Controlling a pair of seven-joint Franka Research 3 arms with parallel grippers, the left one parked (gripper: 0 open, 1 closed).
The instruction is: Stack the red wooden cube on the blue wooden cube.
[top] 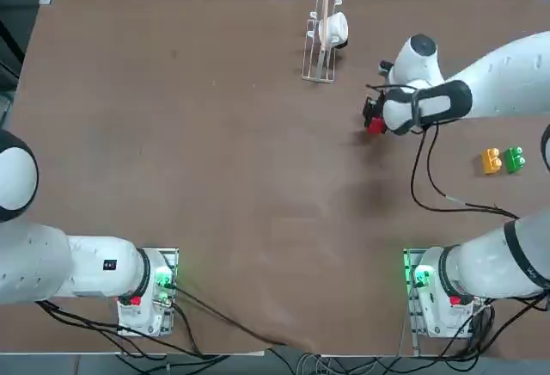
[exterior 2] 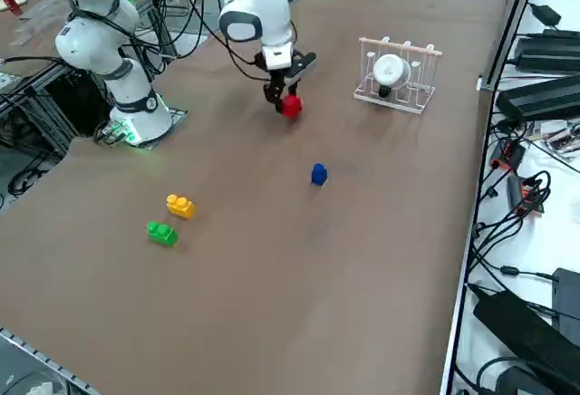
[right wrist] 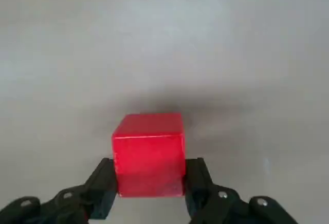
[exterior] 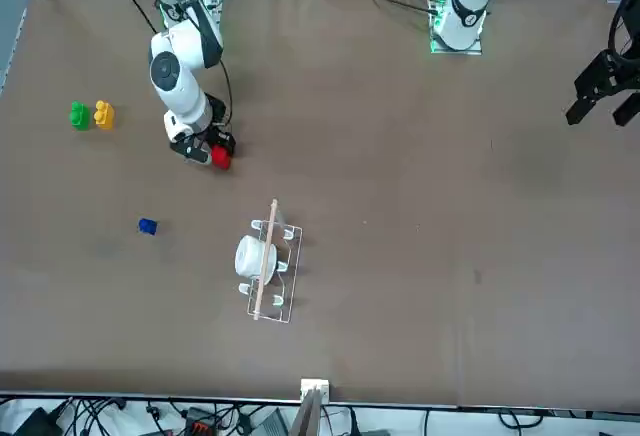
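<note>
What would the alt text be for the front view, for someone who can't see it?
A robot's right hand grips a red cube near its base; a small blue cube sits on the brown table, between studded green and yellow blocks and a white rack.

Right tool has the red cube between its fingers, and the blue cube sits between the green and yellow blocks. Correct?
Blue cube placement is wrong: the right side view shows it apart from the adjacent green and yellow blocks, not between them.
</note>
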